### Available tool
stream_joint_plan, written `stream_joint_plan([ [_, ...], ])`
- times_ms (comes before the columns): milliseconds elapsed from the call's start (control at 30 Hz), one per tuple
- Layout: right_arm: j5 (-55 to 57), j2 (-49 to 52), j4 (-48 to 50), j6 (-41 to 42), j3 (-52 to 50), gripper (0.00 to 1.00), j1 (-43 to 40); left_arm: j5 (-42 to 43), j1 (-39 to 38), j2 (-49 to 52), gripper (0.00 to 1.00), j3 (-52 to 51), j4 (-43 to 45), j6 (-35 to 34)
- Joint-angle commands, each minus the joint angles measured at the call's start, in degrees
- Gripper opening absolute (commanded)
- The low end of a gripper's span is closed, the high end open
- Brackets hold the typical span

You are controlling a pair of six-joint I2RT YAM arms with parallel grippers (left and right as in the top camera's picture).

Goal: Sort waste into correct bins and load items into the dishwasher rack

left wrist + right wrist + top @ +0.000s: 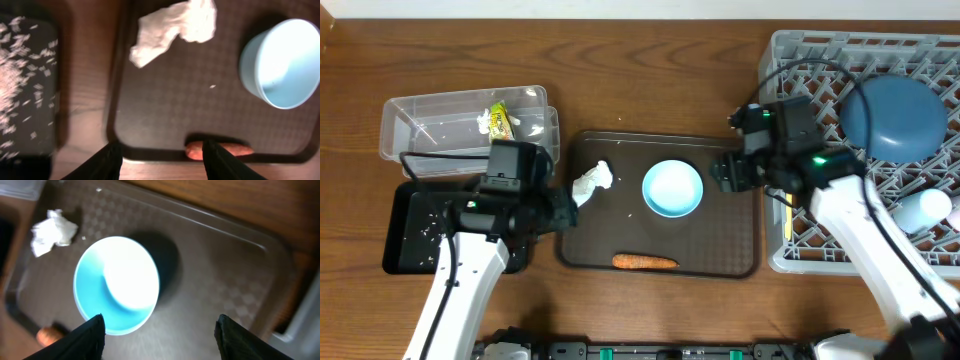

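Observation:
A light blue cup (pixel 672 188) stands on the dark brown serving tray (pixel 720 250), with a crumpled white tissue (pixel 592 182) to its left and an orange carrot (pixel 645 262) at the tray's front edge. My left gripper (pixel 560 210) is open and empty over the tray's left rim; its view shows the tissue (pixel 175 27), cup (pixel 282 62) and carrot (pixel 220 149) beyond the fingers (pixel 162 160). My right gripper (pixel 725 172) is open and empty just right of the cup (pixel 117 282), fingers (pixel 160 335) above the tray. The grey rack (pixel 800 60) holds the dark blue plate (pixel 892 115), white bowl (pixel 925 210) and yellow spoon (pixel 788 215).
The clear tub (pixel 440 110) at the back left holds the yellow-and-green snack wrapper (pixel 498 121). The black tray (pixel 415 235) in front of it holds scattered rice grains (pixel 22 75). Cables run over the rack. The rack's edge (pixel 305 320) lies close to my right gripper.

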Motion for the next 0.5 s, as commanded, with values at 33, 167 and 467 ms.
stream_joint_plan([
  [33,1.7,7.32,2.93,5.49,0.57,0.59,2.93,-1.16,0.68,-0.04,0.55,0.46,-0.28,-0.09],
  [167,1.7,14.12,5.42,7.85,0.57,0.53,4.33,-1.16,0.68,0.35,0.56,0.46,-0.33,-0.09],
  [467,1.7,19.91,6.16,9.7,0.7,0.01,5.16,-1.18,0.68,0.76,0.58,-0.22,-0.33,-0.09],
])
